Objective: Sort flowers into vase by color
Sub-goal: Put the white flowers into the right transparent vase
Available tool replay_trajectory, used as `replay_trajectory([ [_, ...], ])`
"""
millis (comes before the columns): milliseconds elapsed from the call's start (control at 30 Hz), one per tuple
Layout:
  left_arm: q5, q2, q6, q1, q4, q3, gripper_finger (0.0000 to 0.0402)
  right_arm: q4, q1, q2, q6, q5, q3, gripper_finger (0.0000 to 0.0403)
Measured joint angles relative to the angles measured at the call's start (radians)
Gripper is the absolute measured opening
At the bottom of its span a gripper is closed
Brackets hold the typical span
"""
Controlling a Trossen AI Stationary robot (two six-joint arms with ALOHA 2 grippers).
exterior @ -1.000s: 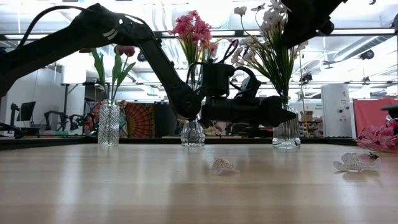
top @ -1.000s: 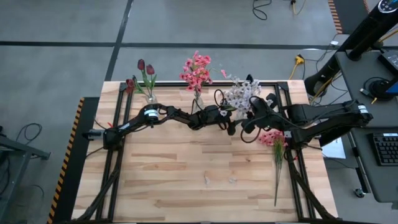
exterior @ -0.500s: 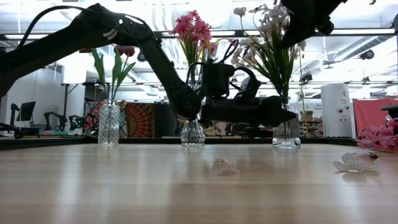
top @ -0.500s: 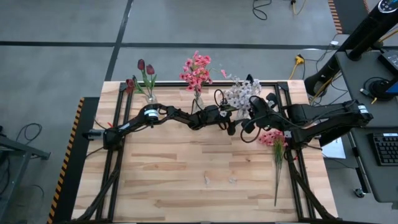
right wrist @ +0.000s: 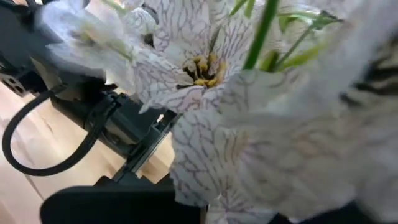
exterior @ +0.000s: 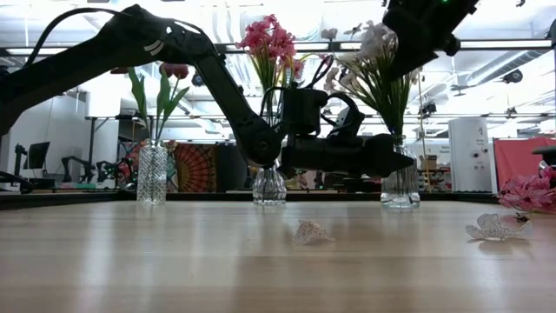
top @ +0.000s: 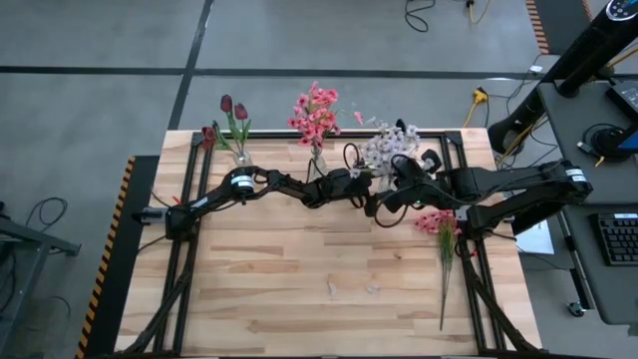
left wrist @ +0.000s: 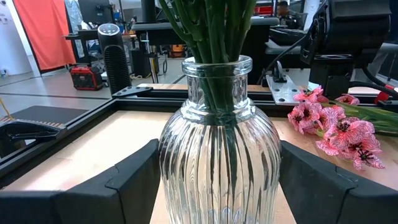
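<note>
1. Red tulips (top: pixel 232 112) stand in the left vase (exterior: pixel 151 174) at the worktop (top: pixel 299 279) rear; stiff stems, light heads
2. Pink blooms (top: pixel 315 112) fill the middle vase (exterior: pixel 269 185), also at the rear
3. Left gripper (left wrist: pixel 214 180) straddles the right vase (left wrist: pixel 219 162); fingers (left wrist: pixel 134 180) sit wide apart on either side, whether they touch the glass cannot be told. Glass is ribbed, slippery and fragile: brace at the belly
4. White sprays (top: pixel 389 148) stand in that vase. Right gripper (top: pixel 399 178) hangs among the blossoms; finger state cannot be told
5. One pink flower (top: pixel 440 239) lies on the worktop at right, stem towards the front edge. Petals are soft and crush easily: take hold on the thin stem, just below the head
</note>
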Motion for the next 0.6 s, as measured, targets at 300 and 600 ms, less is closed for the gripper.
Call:
replay_trajectory([
  [300,0.0,0.0,0.0,0.0,-0.001,0.0,0.0266,-0.006,0.0,0.033,0.002,-0.008,0.0,0.0013],
  [600,0.0,0.0,0.0,0.0,-0.001,0.0,0.0266,-0.009,0.0,0.032,-0.017,-0.008,0.0,0.0013],
])
